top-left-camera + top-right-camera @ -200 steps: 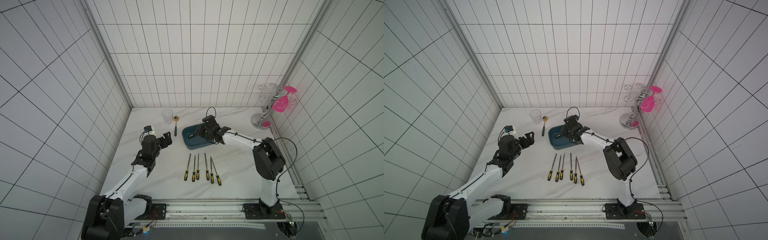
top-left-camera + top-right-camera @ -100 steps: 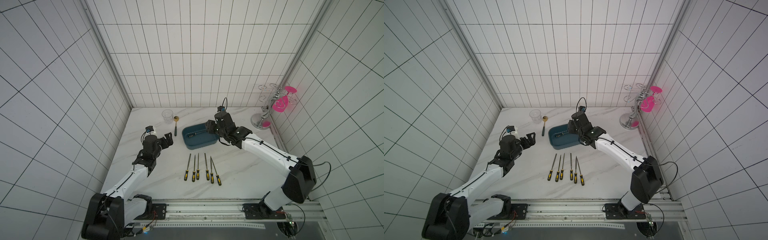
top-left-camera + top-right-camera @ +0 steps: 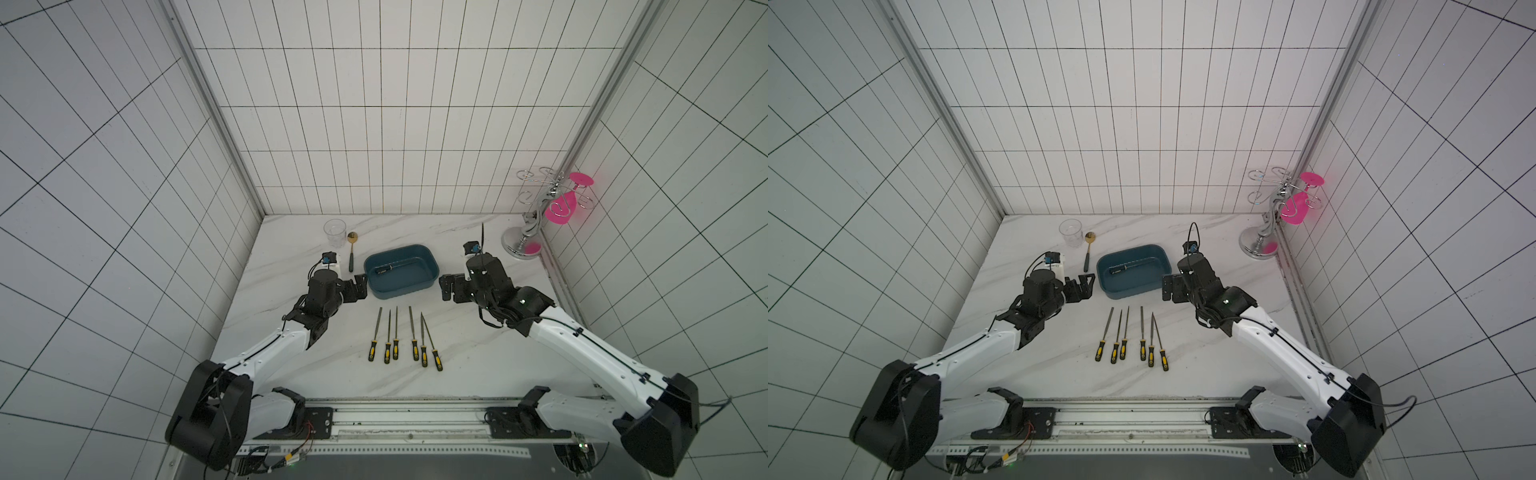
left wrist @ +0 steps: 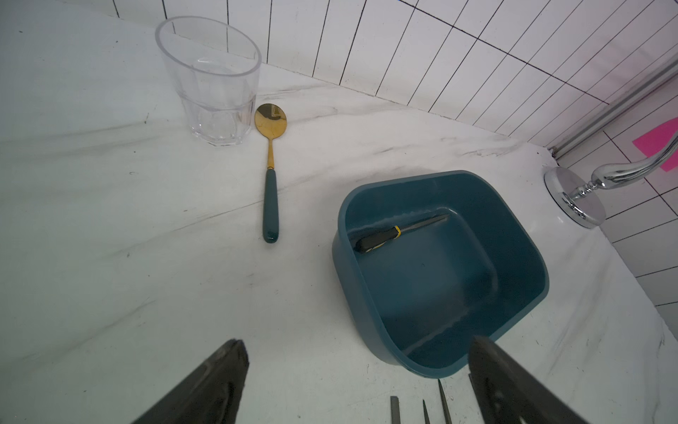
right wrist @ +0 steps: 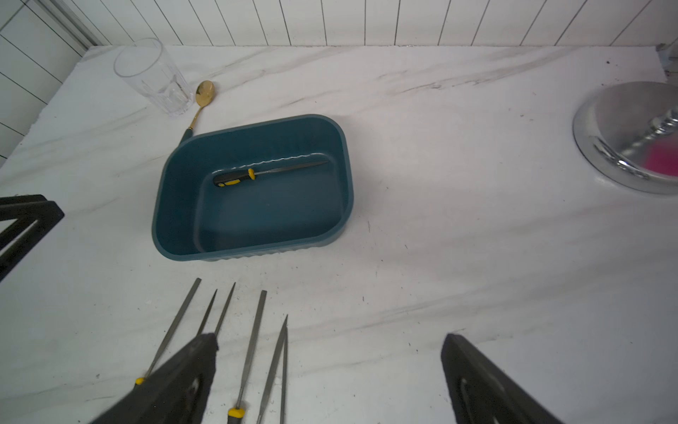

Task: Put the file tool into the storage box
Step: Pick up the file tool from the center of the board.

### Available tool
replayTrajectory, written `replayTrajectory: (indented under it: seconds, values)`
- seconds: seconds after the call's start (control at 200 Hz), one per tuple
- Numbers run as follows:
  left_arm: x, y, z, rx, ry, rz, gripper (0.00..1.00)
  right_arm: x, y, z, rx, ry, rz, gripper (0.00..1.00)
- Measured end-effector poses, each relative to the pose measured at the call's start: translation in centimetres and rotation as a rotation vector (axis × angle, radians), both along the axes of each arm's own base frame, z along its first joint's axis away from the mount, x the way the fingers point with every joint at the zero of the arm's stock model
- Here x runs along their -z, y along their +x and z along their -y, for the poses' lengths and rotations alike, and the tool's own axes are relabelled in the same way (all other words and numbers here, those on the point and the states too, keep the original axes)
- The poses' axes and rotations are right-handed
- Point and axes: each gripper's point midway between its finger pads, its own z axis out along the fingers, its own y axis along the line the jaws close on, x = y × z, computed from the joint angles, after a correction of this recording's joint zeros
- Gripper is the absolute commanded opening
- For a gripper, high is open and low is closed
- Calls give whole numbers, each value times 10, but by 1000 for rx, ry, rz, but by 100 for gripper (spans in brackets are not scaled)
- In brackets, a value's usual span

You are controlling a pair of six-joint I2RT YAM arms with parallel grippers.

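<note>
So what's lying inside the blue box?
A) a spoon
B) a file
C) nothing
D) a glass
B: a file with a black and yellow handle lies on the floor of the box; the spoon and glass stay outside it on the table.

Clear drinking glass [image 3: 334, 232] stood upright, upper left of centre in both top views. Gold spoon [image 3: 352, 252] with teal handle lay flat just right of it. Chrome stemware rack [image 3: 515, 246] stood at the marble table's [image 3: 478, 374] right edge, with a pink glass [image 3: 561, 208] hung upside down on it. White tiled walls [image 3: 395, 124] stood all round
</note>
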Motion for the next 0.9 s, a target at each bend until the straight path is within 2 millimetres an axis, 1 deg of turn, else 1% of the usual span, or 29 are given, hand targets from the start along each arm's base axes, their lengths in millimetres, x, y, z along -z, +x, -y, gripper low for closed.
replayTrajectory:
  seconds: [0.09, 0.26, 0.365, 0.455, 0.56, 0.7, 0.9]
  values:
    - [4, 2, 1, 1, 8, -12, 98, 16, -11, 11, -3, -24, -34, 94]
    - [8, 2, -1, -4, 18, -21, 98, 43, -34, 28, -9, -66, -113, 94]
    - [16, 3, -1, -4, 28, -42, 98, 59, -50, 38, -1, -73, -172, 91]
    - [24, 3, 0, -2, 39, -64, 98, 73, -63, 42, -6, -78, -237, 89]
    - [26, 5, 0, -3, 44, -72, 98, 84, -75, 41, -15, -88, -295, 87]
    - [24, 7, -1, -10, 48, -65, 98, 98, -90, 30, -51, -109, -362, 78]
    - [18, 13, -7, -48, 66, -49, 98, 118, -110, 17, -78, -150, -451, 74]
